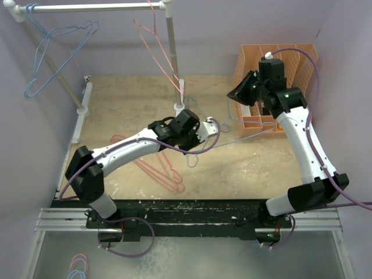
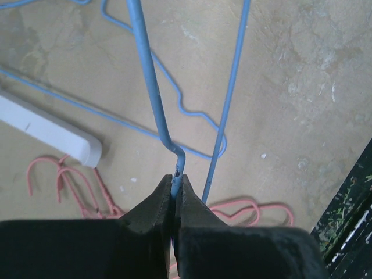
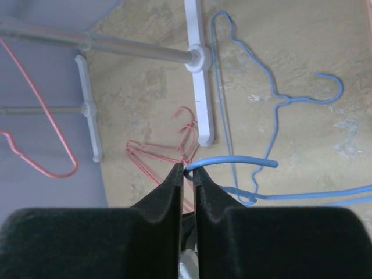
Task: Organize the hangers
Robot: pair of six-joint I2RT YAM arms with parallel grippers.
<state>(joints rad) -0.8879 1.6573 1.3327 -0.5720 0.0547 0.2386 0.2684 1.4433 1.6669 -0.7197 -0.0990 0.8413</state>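
Rack post (image 1: pixel 172 52) near left gripper (image 1: pixel 214 126) clamping blue hanger (image 2: pixel 148 81), pink hangers (image 1: pixel 161 168) beneath

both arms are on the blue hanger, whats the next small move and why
Probably open the right tool and ease it back. It is just starting to open around, and the left tool is pinched shut on, what looks like the same light blue wire hanger; one must let go before the other can carry it to the white pole rack.
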